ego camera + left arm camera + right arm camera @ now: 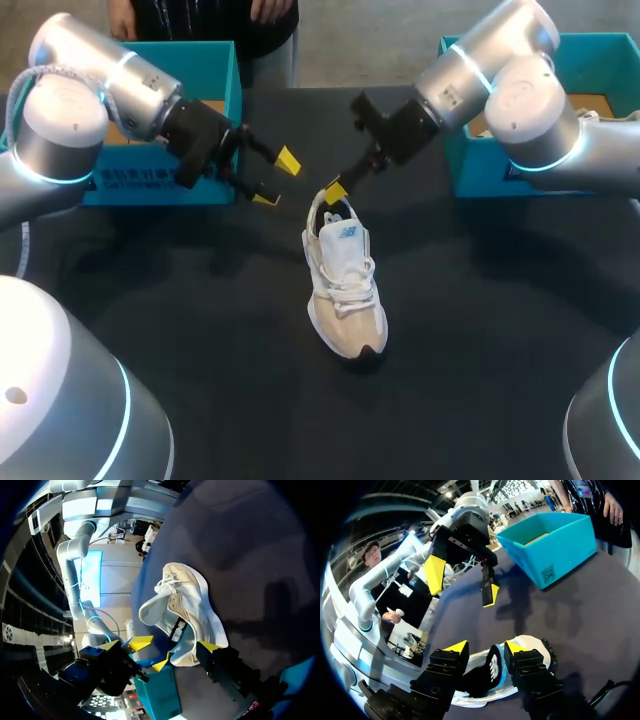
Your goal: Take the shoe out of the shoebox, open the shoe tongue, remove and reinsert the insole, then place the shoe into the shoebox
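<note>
A white and beige sneaker point(342, 282) stands upright mid-table, toe towards the front edge and heel towards the back. My right gripper point(338, 190) hangs over the heel. In the right wrist view its fingers point(486, 649) stand a little apart on either side of the black heel lining point(487, 674), so it is open. My left gripper point(276, 179) hovers wide open and empty, just left of the heel. In the left wrist view the sneaker point(187, 607) lies ahead of that gripper point(167, 647). The left arm's open fingers point(436, 572) show beyond the shoe in the right wrist view.
A teal shoebox point(215, 120) stands open at the back left behind my left arm. A second teal box point(590, 60) is at the back right under my right arm. The dark tabletop point(480, 330) stretches around the shoe.
</note>
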